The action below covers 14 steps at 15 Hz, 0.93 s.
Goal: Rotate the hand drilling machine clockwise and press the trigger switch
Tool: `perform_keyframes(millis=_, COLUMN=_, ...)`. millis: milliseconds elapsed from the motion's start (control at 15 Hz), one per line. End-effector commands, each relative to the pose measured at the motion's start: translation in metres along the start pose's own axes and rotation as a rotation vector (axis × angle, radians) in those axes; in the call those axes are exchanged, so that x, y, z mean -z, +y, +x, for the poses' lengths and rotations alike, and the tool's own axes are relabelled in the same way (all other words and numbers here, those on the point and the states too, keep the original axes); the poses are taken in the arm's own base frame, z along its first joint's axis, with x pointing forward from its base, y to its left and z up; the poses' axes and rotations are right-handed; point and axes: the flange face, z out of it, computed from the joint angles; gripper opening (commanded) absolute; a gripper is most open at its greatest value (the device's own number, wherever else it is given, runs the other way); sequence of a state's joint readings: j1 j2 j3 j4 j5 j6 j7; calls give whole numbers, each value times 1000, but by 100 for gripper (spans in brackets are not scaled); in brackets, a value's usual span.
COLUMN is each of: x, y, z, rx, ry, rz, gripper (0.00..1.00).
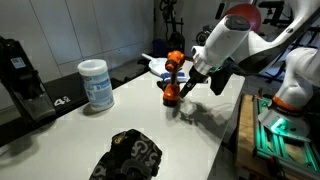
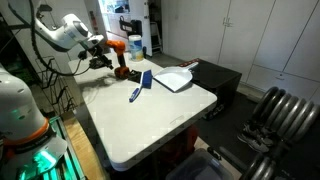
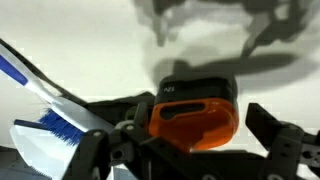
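Observation:
The hand drilling machine [image 1: 172,78] is a small orange drill that stands upright on the white table [image 1: 70,135], also seen at the table's far end in an exterior view [image 2: 119,62]. In the wrist view its orange body [image 3: 192,118] and dark blocky foot [image 3: 200,88] fill the middle. My gripper [image 3: 185,140] is open, with one finger on each side of the orange body. The right finger [image 3: 275,135] stands clearly apart from it; the left finger [image 3: 95,150] is close to it. In the exterior views the gripper [image 1: 186,88] [image 2: 101,63] sits level with the drill.
A white canister [image 1: 97,85] and a lumpy black bundle [image 1: 130,155] share the table. A blue brush [image 2: 137,88] and a white dustpan [image 2: 172,78] lie close to the drill; the brush [image 3: 55,120] shows in the wrist view. A black machine [image 1: 20,75] stands at the table's edge.

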<state>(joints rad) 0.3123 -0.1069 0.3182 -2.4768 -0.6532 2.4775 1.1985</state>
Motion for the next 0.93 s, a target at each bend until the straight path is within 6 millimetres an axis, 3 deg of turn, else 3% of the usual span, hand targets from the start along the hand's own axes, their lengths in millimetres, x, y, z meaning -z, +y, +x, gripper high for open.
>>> perform_keyframes(millis=0, x=42, y=0, z=-3, rx=16, ry=-100, rz=-57, gripper=100)
perform_keyframes(millis=333, x=93, y=2, z=4, rx=114, ry=-210, rz=-143, gripper=100)
perform_keyframes(millis=867, x=146, y=4, z=26, rx=235, ry=-277, rz=-226, gripper=100)
